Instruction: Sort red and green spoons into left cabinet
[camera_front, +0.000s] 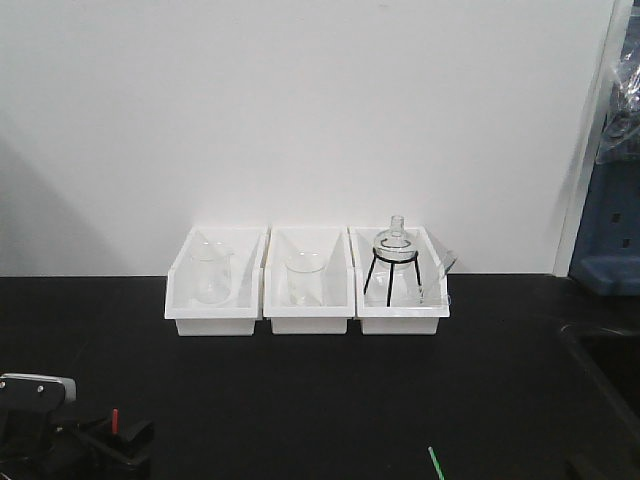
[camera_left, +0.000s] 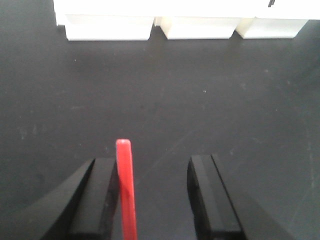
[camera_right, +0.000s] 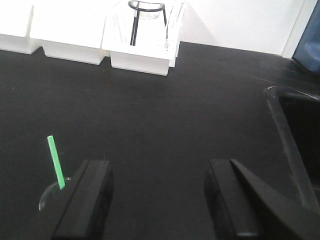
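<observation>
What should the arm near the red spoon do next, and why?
Probably close the left end effector on the red spoon. Its handle stands between the open jaws, close against one and clear of the other, so nothing grips it yet.

Desk (camera_front: 300, 400) matt black, faintly scuffed; 3 bins (camera_front: 308, 322) smooth white plastic; glassware (camera_front: 303, 278) clear glass; red spoon (camera_left: 125, 190) and green spoon (camera_right: 56, 162) smooth plastic.

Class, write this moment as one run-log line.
left gripper open | red spoon between its jaws | right gripper open | green spoon outside its jaws
</observation>
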